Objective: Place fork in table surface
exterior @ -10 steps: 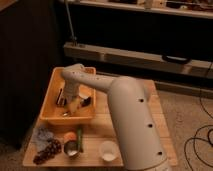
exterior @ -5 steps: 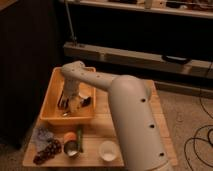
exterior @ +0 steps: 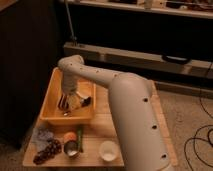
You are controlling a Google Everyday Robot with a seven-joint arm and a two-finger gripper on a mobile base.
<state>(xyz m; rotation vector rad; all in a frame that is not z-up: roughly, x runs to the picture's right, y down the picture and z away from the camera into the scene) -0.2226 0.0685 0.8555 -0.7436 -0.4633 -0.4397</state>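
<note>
The gripper (exterior: 66,103) hangs inside the bin (exterior: 49,98), pointing straight down from the bend of the arm (exterior: 125,115). Its jaws stand apart, wide but not fully open, and nothing is clamped between them. The dark fingertips are over the bin floor, but I cannot tell whether they touch anything there.

A pale, chunky item (exterior: 75,100) lies just at the gripper's 3 o'clock, and a dark oblong (exterior: 86,102) is beyond it in the same direction, both inside the bin.

A slim pale glint, which looks to be the fork (exterior: 65,114), lies on the bin floor at the gripper's 6 o'clock. It is below the fingertips and close to the bin's near wall. It is in the bin, not on the table (exterior: 98,128).

The bin stands on the far left part of the table. Out on the wood at the bin's 6 o'clock are an orange thing (exterior: 70,136), a can (exterior: 71,148) and a green stick-like item (exterior: 80,136). A cloth (exterior: 43,135) and grapes (exterior: 47,150) are at its 7 o'clock, and a cup (exterior: 107,150) at 5 o'clock, beside the arm. Any print on the can is too small to read.
</note>
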